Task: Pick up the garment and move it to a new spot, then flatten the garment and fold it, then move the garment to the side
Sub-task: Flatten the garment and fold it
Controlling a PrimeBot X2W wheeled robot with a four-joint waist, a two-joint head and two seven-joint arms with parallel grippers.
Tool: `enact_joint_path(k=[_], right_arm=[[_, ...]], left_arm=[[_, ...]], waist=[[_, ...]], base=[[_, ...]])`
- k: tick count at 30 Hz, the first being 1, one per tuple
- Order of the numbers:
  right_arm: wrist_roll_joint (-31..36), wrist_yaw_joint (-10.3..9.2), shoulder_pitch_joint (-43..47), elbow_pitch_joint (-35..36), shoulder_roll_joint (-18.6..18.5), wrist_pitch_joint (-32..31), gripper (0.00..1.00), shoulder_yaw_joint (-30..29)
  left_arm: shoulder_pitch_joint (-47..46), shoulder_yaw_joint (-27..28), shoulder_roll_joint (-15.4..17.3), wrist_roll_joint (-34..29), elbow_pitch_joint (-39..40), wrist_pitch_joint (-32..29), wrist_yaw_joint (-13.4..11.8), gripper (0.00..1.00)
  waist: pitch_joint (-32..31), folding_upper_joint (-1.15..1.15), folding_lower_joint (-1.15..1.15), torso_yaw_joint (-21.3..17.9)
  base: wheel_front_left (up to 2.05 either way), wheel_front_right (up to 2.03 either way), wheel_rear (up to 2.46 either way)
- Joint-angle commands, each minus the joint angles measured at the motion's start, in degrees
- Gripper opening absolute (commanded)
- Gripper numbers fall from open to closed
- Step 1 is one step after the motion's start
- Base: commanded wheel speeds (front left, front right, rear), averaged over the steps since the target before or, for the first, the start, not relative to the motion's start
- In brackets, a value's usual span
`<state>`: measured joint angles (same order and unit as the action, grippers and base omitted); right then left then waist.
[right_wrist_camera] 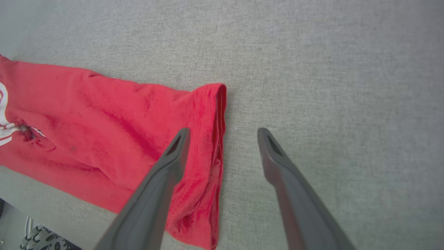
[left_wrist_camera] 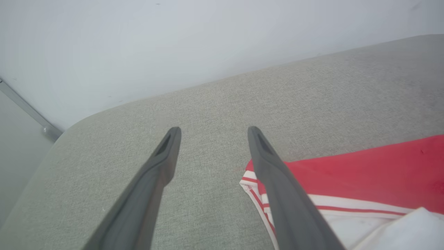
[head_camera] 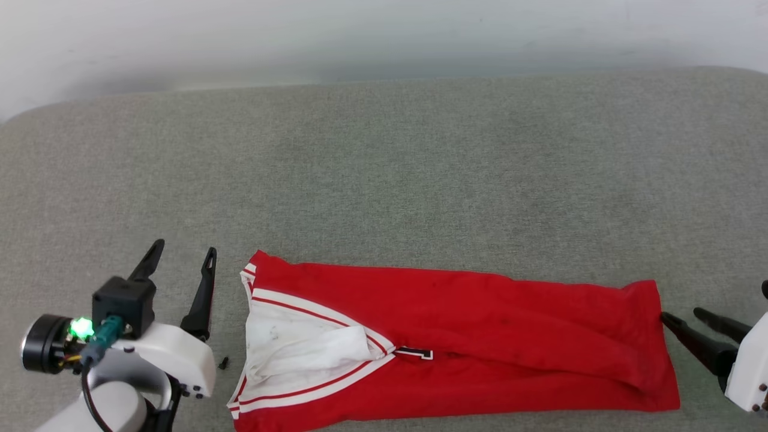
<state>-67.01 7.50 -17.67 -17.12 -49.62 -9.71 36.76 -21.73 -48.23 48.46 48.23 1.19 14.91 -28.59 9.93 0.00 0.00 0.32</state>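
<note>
At the left, the left claw (head_camera: pixel 183 247) is being held spread wide over the grey worktop (head_camera: pixel 384 180), with nothing being gripped between its fingers. It is being poised just beside the garment (head_camera: pixel 480 324), apart from the cloth. A small dark speck (head_camera: pixel 224 362) is lying on the worktop between the two. The garment is being shown stretched along the near edge of the worktop as a long red band. Its white part and striped trim are lying over the left end, a scrap of black lettering is peeping out at the middle, and its hem is lying at the right. At the far right, the right claw (head_camera: pixel 682 314) is likewise being held fully released and empty, one fingertip sitting right at the hem. Whether cloth is being touched there cannot be told. The folding step is judged to be in hand: a lengthwise fold appears to be made, while the band is not yet being doubled across. The next move is thought to call for one end being pinched, probably at both corners. That end would then be carried over to the other without the thin fabric being dragged or bunched, before the garment is moved aside.
</note>
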Motion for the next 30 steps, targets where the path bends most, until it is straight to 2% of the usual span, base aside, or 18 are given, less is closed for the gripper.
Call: enact_joint_path(k=[1, 5, 8, 22, 23, 24, 25, 30], right_arm=[[-0.8, -0.02, 0.9, 0.1, 0.5, -0.3, 1.00, -0.4], [-3.5, -0.02, 2.7, 0.5, 1.8, -1.7, 1.00, -0.6], [-5.1, -0.02, 3.4, 0.7, 2.5, -3.5, 1.00, -0.3], [-6.9, -0.01, 2.2, -2.1, 8.4, -10.1, 1.00, 4.5], [-6.7, -0.01, 2.0, -2.1, 8.6, -10.0, 0.52, 4.7], [-6.5, -0.01, 1.5, -2.2, 8.8, -9.6, 0.12, 4.7], [-6.4, -0.01, 1.1, -2.3, 8.7, -9.4, 0.00, 4.7], [-5.3, -0.01, -1.0, -2.7, 6.5, -7.3, 0.00, 3.2]], left_arm=[[2.0, 1.1, -0.9, -1.4, 0.3, 0.4, -0.5, 1.00], [6.2, 7.7, -4.7, -7.6, 1.3, 0.4, -1.6, 1.00], [9.0, 12.4, -8.0, -12.3, 1.4, 0.4, -1.1, 1.00], [18.5, 30.3, -23.6, -31.4, 2.5, 0.3, 5.2, 1.00], [18.9, 31.3, -24.6, -32.5, 2.7, 0.3, 5.6, 1.00], [19.3, 32.1, -25.4, -33.6, 2.8, 0.3, 6.2, 1.00], [19.5, 32.9, -26.4, -34.6, 2.9, 0.3, 6.8, 1.00], [20.8, 36.1, -30.4, -38.0, 2.8, 0.3, 9.7, 1.00]], waist=[[0.3, 0.00, 0.00, 0.2], [0.9, 0.00, 0.00, 0.7], [1.4, 0.00, 0.00, 1.2], [2.7, 0.00, 0.00, 2.7], [2.7, 0.00, 0.00, 2.7], [2.7, 0.00, 0.00, 2.7], [2.7, 0.00, 0.00, 2.6], [2.2, 0.00, 0.00, 2.2]], base=[[0.00, 0.00, 0.00], [0.00, 0.00, 0.00], [0.00, 0.00, 0.00], [0.00, 0.00, 0.00], [0.00, 0.00, 0.00], [0.00, 0.00, 0.00], [0.00, 0.00, 0.00], [0.00, 0.00, 0.00]])
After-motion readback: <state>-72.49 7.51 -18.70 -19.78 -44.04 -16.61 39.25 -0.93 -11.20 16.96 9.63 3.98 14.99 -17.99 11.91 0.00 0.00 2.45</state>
